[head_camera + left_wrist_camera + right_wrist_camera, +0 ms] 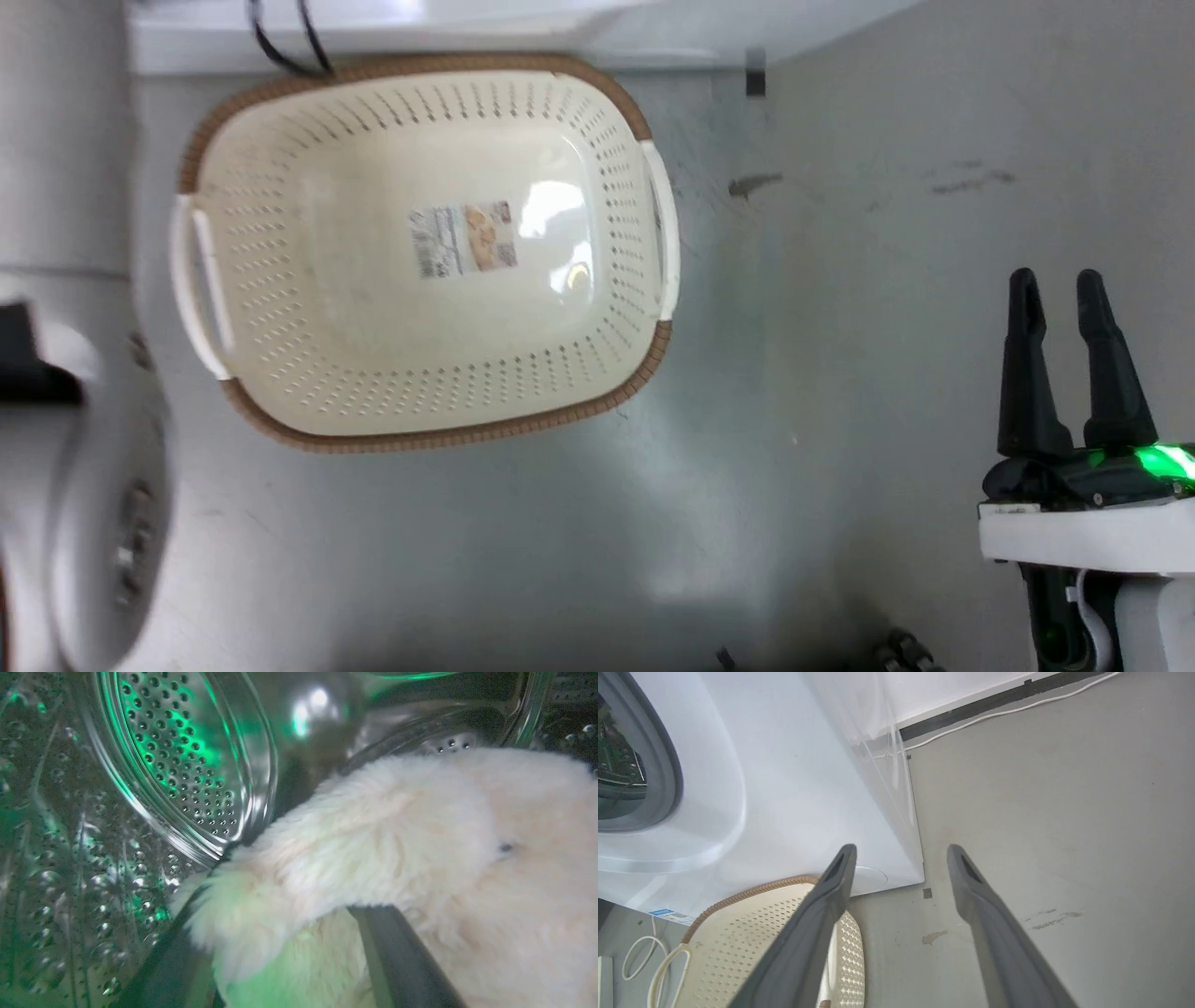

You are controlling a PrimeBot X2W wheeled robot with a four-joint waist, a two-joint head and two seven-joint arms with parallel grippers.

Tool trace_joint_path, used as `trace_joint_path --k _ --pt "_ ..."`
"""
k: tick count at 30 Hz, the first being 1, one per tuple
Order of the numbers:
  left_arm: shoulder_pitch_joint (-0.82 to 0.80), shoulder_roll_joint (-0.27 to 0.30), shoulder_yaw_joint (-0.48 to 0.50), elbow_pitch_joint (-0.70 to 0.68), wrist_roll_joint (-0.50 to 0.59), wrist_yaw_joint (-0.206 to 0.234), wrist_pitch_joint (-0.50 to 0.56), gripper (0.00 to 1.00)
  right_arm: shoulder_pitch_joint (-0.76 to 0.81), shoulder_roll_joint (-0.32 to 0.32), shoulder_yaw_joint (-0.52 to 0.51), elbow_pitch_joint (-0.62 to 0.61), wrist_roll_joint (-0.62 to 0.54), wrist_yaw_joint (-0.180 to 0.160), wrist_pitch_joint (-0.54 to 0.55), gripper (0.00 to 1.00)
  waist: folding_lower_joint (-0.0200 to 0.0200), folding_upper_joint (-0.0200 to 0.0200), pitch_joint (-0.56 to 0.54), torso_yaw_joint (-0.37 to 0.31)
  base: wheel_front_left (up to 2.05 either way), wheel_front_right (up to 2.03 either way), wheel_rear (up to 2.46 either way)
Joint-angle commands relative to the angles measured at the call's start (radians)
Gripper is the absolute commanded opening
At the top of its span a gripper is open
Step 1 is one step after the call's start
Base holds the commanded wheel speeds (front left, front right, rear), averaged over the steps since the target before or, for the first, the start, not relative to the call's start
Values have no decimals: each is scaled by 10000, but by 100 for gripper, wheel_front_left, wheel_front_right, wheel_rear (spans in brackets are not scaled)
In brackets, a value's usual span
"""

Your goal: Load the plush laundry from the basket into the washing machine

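The plush laundry [397, 840], shaggy and cream, lies inside the washing machine's shiny perforated drum [187, 756]. My left gripper [285, 900] is open inside the drum. Its two dark fingers [397, 961] stand wide apart, with the fur draped over their tips. The oval cream basket [616, 233] sits on the floor with nothing in it, its label showing on the bottom. My right gripper [1057, 285] hangs open over the floor to the right of the basket, holding nothing. From the right gripper [901, 851], I see the washing machine's white front [784, 788] and the basket's brown rim [752, 891].
My left arm's pale forearm [84, 467] runs down the left edge of the head view. Black cables [280, 37] hang behind the basket. A white cable [994, 714] runs along the baseboard, and a looped one [640, 952] lies beside the basket. Grey floor [1064, 835] stretches to the right.
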Motion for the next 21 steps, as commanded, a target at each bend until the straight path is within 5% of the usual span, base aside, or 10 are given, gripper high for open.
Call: trace_joint_path --k 1,21 --pt "288 -65 -27 -14 -1 -67 -114 100 -140 -6 -47 34 -17 8 -42 100 0 0 -466 271 0 0 0" --pt "5456 -1192 100 -1596 -297 -170 -169 100 644 -6 -246 781 -555 8 -42 100 0 0 -4179 1132 0 0 0"
